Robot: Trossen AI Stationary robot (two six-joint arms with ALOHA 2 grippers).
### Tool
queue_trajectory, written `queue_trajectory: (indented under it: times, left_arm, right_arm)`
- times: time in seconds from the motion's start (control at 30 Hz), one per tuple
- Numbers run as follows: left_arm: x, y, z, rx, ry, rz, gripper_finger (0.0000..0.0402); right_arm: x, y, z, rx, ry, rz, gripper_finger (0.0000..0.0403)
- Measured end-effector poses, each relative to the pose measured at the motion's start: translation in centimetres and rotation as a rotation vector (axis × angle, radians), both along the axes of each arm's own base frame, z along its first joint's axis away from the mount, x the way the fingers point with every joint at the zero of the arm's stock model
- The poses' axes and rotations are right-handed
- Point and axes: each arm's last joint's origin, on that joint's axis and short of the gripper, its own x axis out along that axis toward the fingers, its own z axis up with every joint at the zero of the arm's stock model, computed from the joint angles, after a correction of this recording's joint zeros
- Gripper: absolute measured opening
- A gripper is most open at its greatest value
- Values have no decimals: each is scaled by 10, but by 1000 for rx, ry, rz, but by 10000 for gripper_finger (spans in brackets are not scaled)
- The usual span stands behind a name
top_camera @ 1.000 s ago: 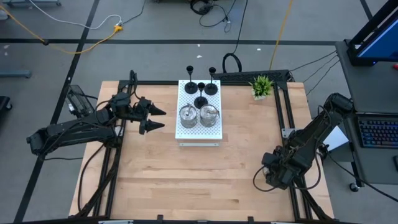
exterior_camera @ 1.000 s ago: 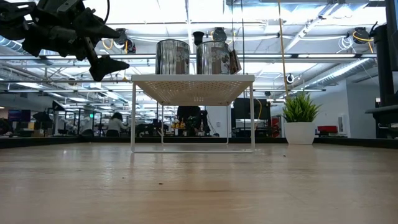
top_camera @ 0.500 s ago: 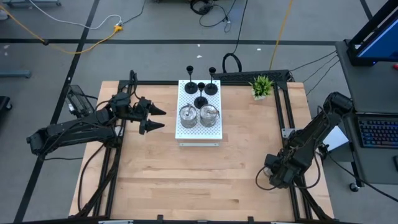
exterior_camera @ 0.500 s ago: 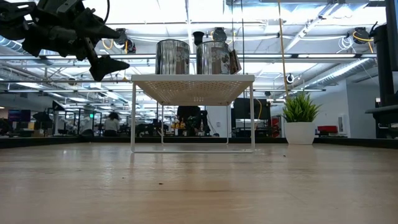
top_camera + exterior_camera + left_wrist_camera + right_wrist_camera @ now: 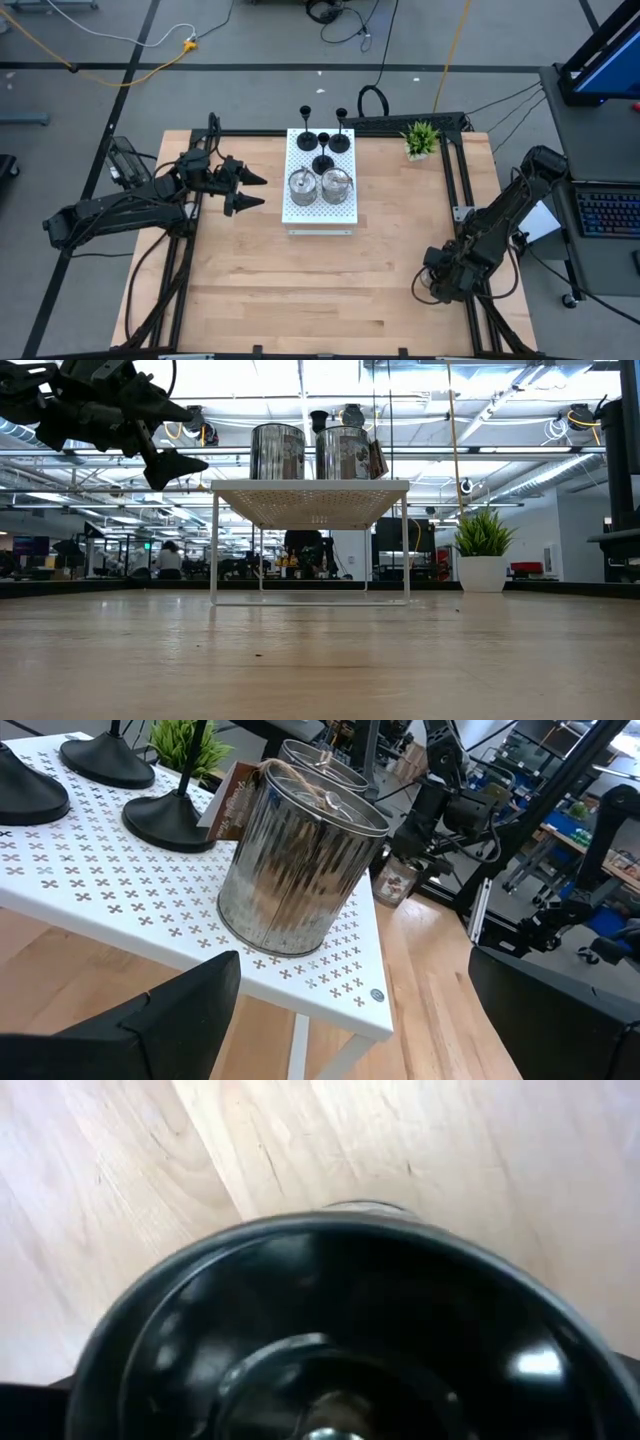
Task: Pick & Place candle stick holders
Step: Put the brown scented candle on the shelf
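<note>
A: What is seen nearest the front edge of the wooden table (image 5: 300,290)?

B: The right gripper (image 5: 437,287) is found low at the table's right edge, folded down close to the wood. Its jaws are spread wide, and nothing is seen held between them.

A: And farther in?

B: The left gripper (image 5: 245,190) is held above the table just left of the white perforated board (image 5: 320,213), its fingers spread apart and empty. On that raised board two silver metal tins (image 5: 320,184) are set side by side, a tag tied on one with twine. Behind them three black candle stick holders (image 5: 322,145) are grouped on round bases. Beyond, at the far right corner, a small potted plant (image 5: 421,139) is placed.
</note>
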Motion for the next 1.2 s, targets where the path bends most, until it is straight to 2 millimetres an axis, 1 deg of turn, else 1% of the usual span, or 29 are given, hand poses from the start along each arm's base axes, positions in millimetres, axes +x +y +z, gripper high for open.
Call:
queue_trajectory:
  times: [0.27, 0.43, 0.8, 0.93, 1.1, 1.2]
  left_arm:
    - [0, 0, 0, 1, 0, 0, 399]
    - [0, 0, 0, 1, 0, 0, 399]
    - [0, 0, 0, 7, -1, -1, 399]
    - [0, 0, 0, 10, -1, 0, 399]
    - [0, 0, 0, 11, -1, 0, 399]
    - [0, 0, 0, 11, -1, -1, 399]
  right_arm:
    - [1, -2, -3, -18, -30, -28, 389]
    - [2, -4, -5, -19, -31, -31, 353]
    - [6, -6, -3, -20, -34, -27, 353]
    - [15, -5, 6, -15, -61, -4, 352]
    - [34, -6, 25, 11, -131, 25, 352]
    - [48, -10, 40, -7, -195, 43, 351]
